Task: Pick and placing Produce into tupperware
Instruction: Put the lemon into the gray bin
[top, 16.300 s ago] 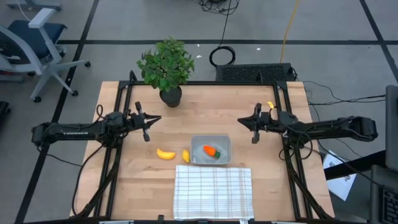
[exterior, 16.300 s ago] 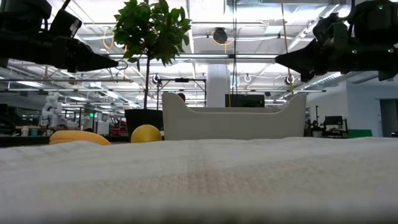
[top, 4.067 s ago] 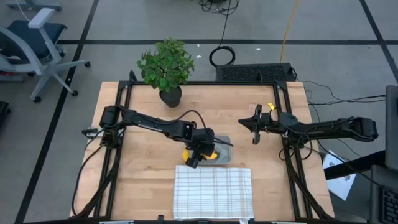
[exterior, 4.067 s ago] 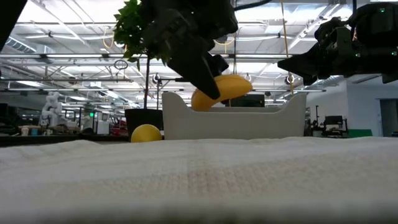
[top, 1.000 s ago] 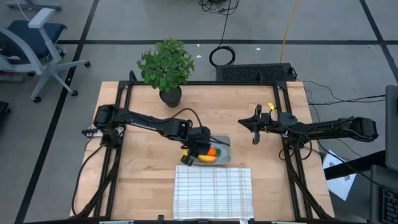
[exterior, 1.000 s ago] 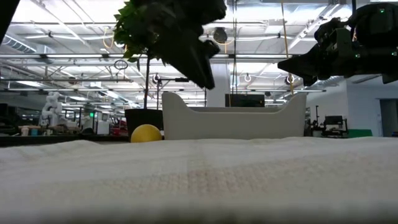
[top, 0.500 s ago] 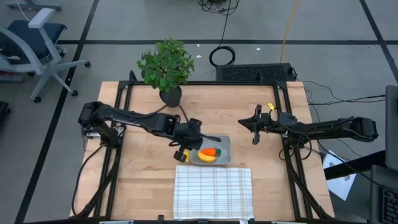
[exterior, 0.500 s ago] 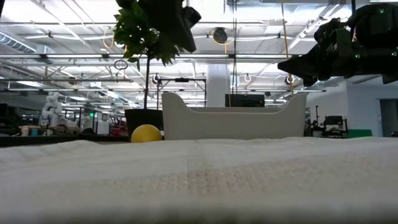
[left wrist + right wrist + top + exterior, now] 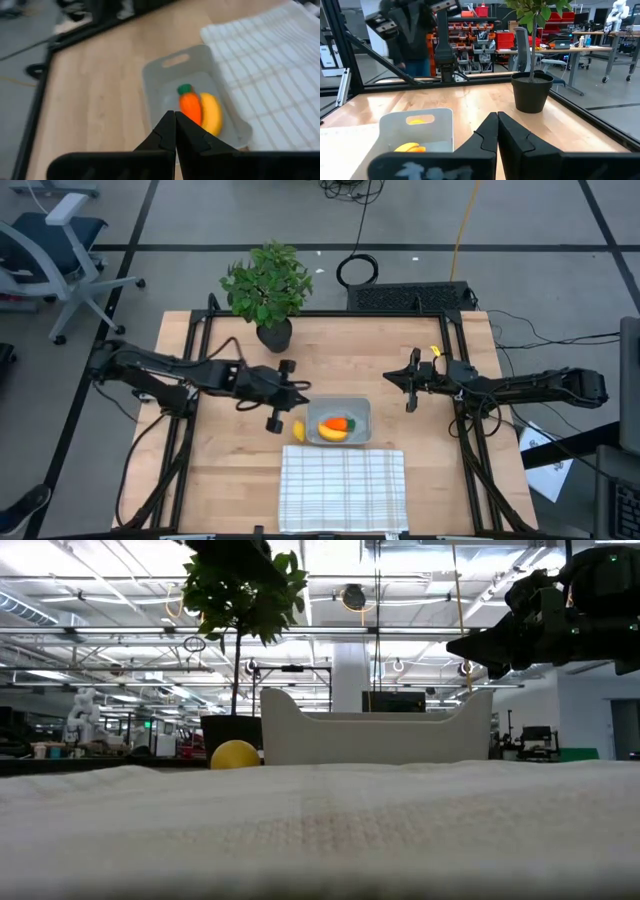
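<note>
The tupperware (image 9: 365, 410) stands on the table just beyond the cloth, with the orange carrot (image 9: 338, 423) and the banana (image 9: 334, 434) lying inside; the left wrist view also shows the carrot (image 9: 190, 107) and banana (image 9: 212, 115) side by side on its floor. The small yellow lemon piece (image 9: 298, 430) rests on the table beside the container's left wall. My left gripper (image 9: 303, 387) hovers shut and empty, left of and beyond the tupperware. My right gripper (image 9: 389, 376) hangs shut and empty to the container's far right.
A white checked cloth (image 9: 343, 488) covers the table's near middle. A potted plant (image 9: 268, 290) stands at the far edge, left of centre. Black frame rails run along both sides of the table. Bare wood lies between the two arms.
My left gripper has moved in toward the tupperware, rising and tipping down from level. The banana has moved from the table into the container beside the carrot, and the lemon stays where it was.
</note>
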`<state>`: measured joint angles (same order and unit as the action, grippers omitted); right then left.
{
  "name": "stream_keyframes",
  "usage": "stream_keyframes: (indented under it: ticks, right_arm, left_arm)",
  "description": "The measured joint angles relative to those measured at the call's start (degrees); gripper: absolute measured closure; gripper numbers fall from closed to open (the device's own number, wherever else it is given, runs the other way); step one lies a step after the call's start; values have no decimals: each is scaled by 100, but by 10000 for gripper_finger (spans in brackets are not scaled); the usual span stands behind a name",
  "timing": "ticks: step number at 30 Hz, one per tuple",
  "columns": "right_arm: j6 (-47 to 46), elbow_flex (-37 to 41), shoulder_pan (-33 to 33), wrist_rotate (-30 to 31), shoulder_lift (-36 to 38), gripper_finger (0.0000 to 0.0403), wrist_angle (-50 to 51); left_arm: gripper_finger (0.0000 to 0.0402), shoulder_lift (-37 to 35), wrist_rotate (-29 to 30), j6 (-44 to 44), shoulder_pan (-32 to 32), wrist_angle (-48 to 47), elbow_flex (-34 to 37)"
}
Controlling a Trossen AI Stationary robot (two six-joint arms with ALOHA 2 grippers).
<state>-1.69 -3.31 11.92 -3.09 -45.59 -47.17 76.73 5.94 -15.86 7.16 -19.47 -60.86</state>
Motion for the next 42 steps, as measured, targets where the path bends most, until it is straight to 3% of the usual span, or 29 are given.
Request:
stream_keyframes:
  ticks: [6, 14, 19, 33, 42]
  right_arm:
    - [-15, -2, 0, 0, -1, 403, -12]
    - [-17, 0, 0, 0, -1, 403, -12]
    - [20, 0, -2, 0, 1, 403, -23]
    - [16, 0, -2, -30, 74, 403, -102]
    - [-44, 0, -2, -623, 97, 403, -213]
  left_arm:
    - [401, -899, 614, 428, -43, 671, 1003]
    - [401, -2021, 772, 740, -44, 2319, 2593]
    - [401, -2454, 1126, 865, -44, 2817, 3359]
    - [401, -3570, 1687, 1011, -37, 4003, 4971]
    - [401, -4078, 1571, 960, -37, 4402, 5760]
